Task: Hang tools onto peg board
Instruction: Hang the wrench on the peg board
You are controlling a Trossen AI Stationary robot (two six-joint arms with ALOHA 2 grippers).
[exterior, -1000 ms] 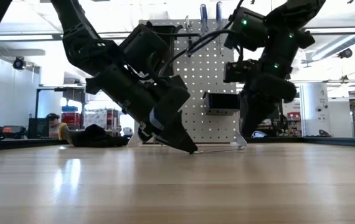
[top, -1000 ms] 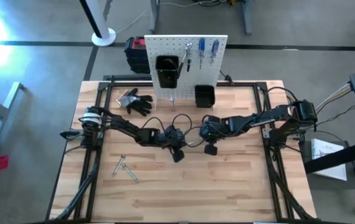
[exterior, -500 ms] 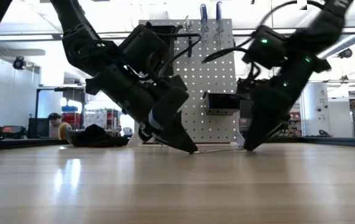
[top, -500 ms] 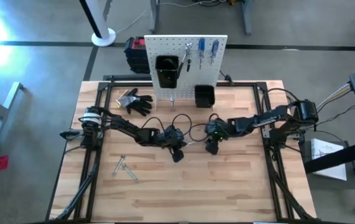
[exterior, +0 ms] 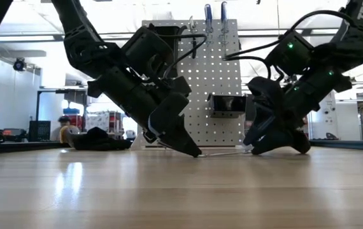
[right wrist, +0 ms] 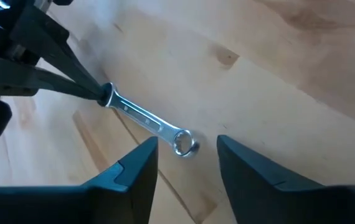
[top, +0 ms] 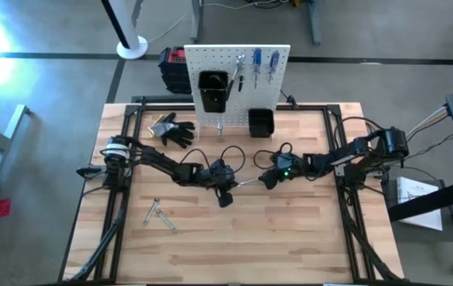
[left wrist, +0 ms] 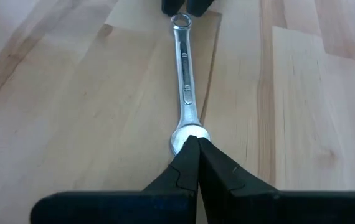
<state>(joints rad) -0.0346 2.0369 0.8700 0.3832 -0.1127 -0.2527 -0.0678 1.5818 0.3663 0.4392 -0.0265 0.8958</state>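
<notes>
A slim silver wrench (left wrist: pixel 184 74) lies out along the light wooden table between my two grippers. My left gripper (left wrist: pixel 191 142) is shut on one end of it. My right gripper (right wrist: pixel 187 140) is open and low over the table. Its two fingers stand on either side of the wrench's ring end (right wrist: pixel 182 143) without touching it. The white peg board (top: pixel 237 57) stands upright at the table's far edge. Blue-handled screwdrivers (top: pixel 272 63) hang on it, and it carries two black bins (top: pixel 213 91). My left gripper pinches the wrench's end (left wrist: pixel 187 132) farthest from the ring between its two fingertips. The fingers slant down from the table's left and lie in line with the shaft. The wrench stretches away from them, low and almost level (exterior: pixel 223 152). I cannot tell whether it rests on the wood.
Black work gloves (top: pixel 175 131) lie at the far left beside the peg board. A few small silver tools (top: pixel 159 214) lie on the near left of the table. The near half of the tabletop (top: pixel 290 246) is bare wood.
My right gripper has sunk from well above the table down to the wrench's ring end. It has rolled and tipped from pointing steeply down to a shallow slant. My left gripper and the wrench have stayed where they were.
</notes>
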